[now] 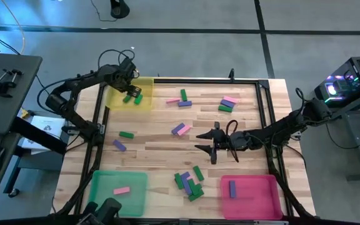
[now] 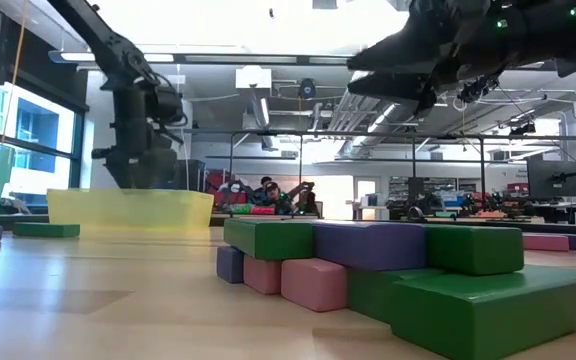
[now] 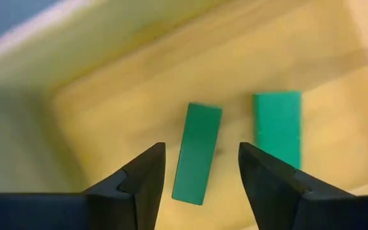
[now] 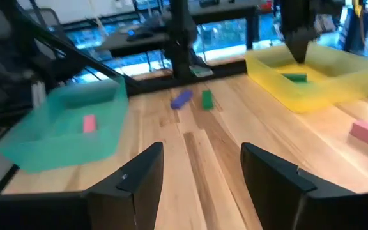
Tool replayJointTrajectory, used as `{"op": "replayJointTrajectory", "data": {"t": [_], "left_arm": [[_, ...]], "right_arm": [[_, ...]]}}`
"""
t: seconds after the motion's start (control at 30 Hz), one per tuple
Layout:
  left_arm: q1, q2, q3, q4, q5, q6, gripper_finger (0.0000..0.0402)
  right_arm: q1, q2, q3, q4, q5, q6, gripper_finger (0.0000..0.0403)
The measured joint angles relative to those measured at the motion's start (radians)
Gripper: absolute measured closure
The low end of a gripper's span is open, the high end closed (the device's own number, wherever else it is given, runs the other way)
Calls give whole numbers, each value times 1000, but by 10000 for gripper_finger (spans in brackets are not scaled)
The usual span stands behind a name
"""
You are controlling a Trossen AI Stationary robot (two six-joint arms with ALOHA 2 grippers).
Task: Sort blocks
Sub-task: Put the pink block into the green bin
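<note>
My left gripper (image 1: 129,75) stands open over the yellow tray (image 1: 144,83) at the table's far left, pointing down. Two green blocks lie flat on the tray's floor: one (image 3: 197,153) shows between my fingers without touching them, the other (image 3: 277,128) lies beside it. My right gripper (image 1: 206,141) hovers open and nearly level above the middle of the table, with nothing between its fingers (image 4: 200,176). Green, pink and purple blocks lie scattered on the wood, and several are piled (image 1: 189,181) near the front edge.
A green tray (image 1: 105,200) at the front left holds a pink block (image 1: 122,190). A pink-red tray (image 1: 255,203) at the front right holds a purple block (image 1: 232,188). Loose blocks lie at the far middle (image 1: 183,97), far right (image 1: 228,103) and left (image 1: 125,134).
</note>
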Motion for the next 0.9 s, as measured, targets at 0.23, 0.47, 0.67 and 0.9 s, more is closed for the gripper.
{"op": "replayJointTrajectory", "data": {"t": [0.23,0.47,0.67,0.9], "left_arm": [[-58,-110,19,-19,70,1,212],[-251,-270,1,71,88,1,213],[-503,-366,-60,257,89,-36,213],[-802,-385,-190,608,82,-52,213]], "right_arm": [[0,-131,0,-307,79,124,222],[-61,-317,0,-699,132,248,222],[-223,-365,0,-947,161,364,222],[-501,-339,0,-1069,46,382,222]]}}
